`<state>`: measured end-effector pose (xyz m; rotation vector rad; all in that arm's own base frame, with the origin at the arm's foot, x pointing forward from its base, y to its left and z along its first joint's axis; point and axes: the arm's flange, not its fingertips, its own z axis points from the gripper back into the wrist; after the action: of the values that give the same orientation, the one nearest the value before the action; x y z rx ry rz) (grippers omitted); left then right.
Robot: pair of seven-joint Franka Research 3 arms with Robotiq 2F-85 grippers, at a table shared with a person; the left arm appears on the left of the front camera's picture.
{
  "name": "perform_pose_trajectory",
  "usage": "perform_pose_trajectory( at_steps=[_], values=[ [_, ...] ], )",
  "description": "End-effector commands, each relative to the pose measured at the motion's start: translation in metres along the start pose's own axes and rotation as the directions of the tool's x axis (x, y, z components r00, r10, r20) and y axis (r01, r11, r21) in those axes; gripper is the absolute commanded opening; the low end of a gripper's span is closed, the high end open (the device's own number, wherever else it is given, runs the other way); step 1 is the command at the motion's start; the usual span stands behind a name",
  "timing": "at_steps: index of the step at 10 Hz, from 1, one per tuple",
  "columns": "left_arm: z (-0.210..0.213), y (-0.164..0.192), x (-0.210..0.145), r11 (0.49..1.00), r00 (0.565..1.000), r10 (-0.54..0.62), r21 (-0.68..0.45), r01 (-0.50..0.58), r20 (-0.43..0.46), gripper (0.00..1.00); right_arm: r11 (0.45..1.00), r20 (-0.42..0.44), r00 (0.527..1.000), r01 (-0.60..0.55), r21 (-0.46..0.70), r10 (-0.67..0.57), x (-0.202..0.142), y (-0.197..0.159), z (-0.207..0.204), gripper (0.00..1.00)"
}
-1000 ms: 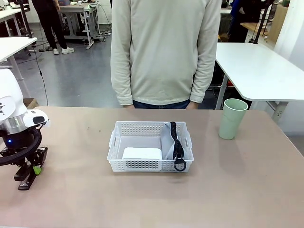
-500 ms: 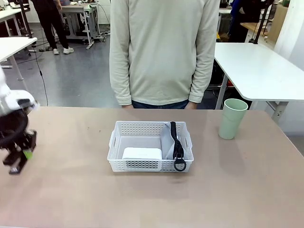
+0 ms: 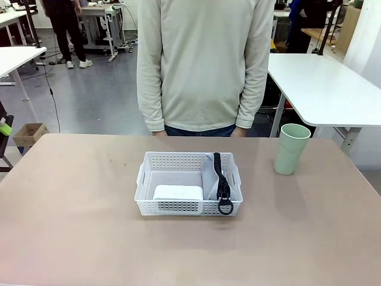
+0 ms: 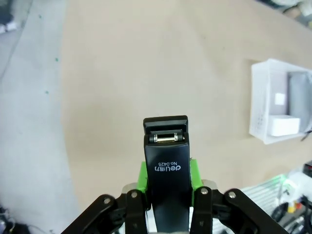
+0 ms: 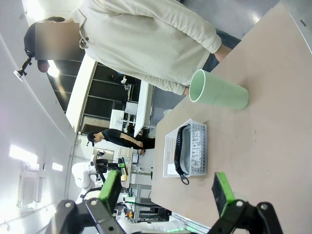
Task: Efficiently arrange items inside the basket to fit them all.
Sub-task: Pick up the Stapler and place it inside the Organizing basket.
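The black stapler (image 4: pixel 165 146) is in the left claw (image 4: pixel 168 178). The claw is clenched on it, with one green pad (image 4: pixel 143 178) pressed on each side of it. The stapler points to 12 o'clock in the left wrist view, with its metal end up top. It hangs in the air, well apart from the table (image 4: pixel 146 58) under it. In this view the basket (image 4: pixel 258 112) is off at 2 o'clock from the stapler, near the edge of the picture.

The right claw (image 5: pixel 165 190) is released. Its two fingers stand wide apart and there is nothing between them.

In the front view the basket (image 3: pixel 178 159) sits on the middle of the table (image 3: pixel 89 226). The white block (image 3: pixel 177 192) lies flat in it, at the 7 o'clock corner. The grey pouch (image 3: pixel 209 176) stands on its edge along the 3 o'clock side, just beside the block. Its black strap (image 3: pixel 221 179) runs along the top, and the strap's ring (image 3: pixel 225 207) hangs over the near wall. In the right wrist view you can read "CAMPUS" on the pouch (image 5: pixel 195 148).

The green cup (image 3: pixel 293 149) stands upright on the table at 2 o'clock from the basket, apart from it. A person (image 3: pixel 205 59) in a pale top stands at 12 o'clock, at the far side of the table.
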<state>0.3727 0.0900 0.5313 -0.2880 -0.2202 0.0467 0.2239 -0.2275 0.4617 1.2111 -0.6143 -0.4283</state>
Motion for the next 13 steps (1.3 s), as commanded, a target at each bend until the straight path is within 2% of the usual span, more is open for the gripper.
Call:
perform_pose_trajectory(
  at_steps=[1, 4, 5, 6, 7, 8, 9, 10, 11, 12, 13],
  values=[
    [0.0, -0.008, -0.004, 0.999, 0.999, -0.036, 0.016, 0.036, -0.041, 0.0, 0.999, 0.012, 1.0, -0.028, 0.023, 0.027, 0.001, 0.0, -0.001, 1.0],
    [0.0, -0.008, -0.004, 0.999, 0.999, -0.036, 0.016, 0.036, -0.041, 0.0, 0.999, 0.012, 1.0, -0.028, 0.023, 0.027, 0.001, 0.0, -0.001, 1.0],
    [-0.004, -0.009, -0.002, 1.0, 0.999, -0.021, 0.007, 0.022, -0.035, 0.36, 0.999, 0.012, 1.0, -0.028, 0.023, 0.027, 0.001, 0.0, -0.001, 1.0],
    [0.005, -0.026, 0.006, 0.995, 0.996, -0.087, 0.056, 0.088, -0.007, 0.36, 0.999, 0.012, 1.0, -0.028, 0.023, 0.027, 0.001, 0.0, -0.001, 1.0],
    [0.012, -0.053, 0.034, 0.965, 0.966, -0.256, 0.06, 0.254, 0.027, 0.36, 0.999, 0.012, 1.0, -0.028, 0.023, 0.027, 0.001, 0.0, -0.001, 1.0],
    [0.014, -0.093, 0.072, 0.909, 0.916, -0.4, 0.142, 0.393, 0.02, 0.36, 0.999, 0.012, 1.0, -0.028, 0.023, 0.027, 0.001, 0.0, -0.001, 1.0],
    [0.012, -0.131, 0.1, 0.845, 0.858, -0.514, 0.172, 0.506, -0.001, 0.36, 0.999, 0.012, 1.0, -0.028, 0.023, 0.027, 0.001, 0.0, -0.001, 1.0],
    [0.003, -0.172, 0.121, 0.747, 0.758, -0.653, 0.157, 0.646, -0.015, 0.36, 0.999, 0.012, 1.0, -0.028, 0.023, 0.027, 0.001, 0.0, -0.001, 1.0],
    [-0.011, -0.211, 0.136, 0.641, 0.654, -0.755, 0.162, 0.751, -0.046, 0.36, 0.999, 0.012, 1.0, -0.028, 0.023, 0.027, 0.001, 0.0, -0.001, 1.0],
    [-0.033, -0.254, 0.142, 0.539, 0.548, -0.833, 0.111, 0.835, -0.072, 0.36, 0.999, 0.012, 1.0, -0.028, 0.023, 0.027, 0.001, 0.0, -0.001, 1.0],
    [-0.05, -0.277, 0.14, 0.483, 0.49, -0.868, 0.089, 0.871, -0.086, 0.36, 0.999, 0.012, 1.0, -0.028, 0.023, 0.027, 0.001, 0.0, -0.001, 1.0]
  ],
)
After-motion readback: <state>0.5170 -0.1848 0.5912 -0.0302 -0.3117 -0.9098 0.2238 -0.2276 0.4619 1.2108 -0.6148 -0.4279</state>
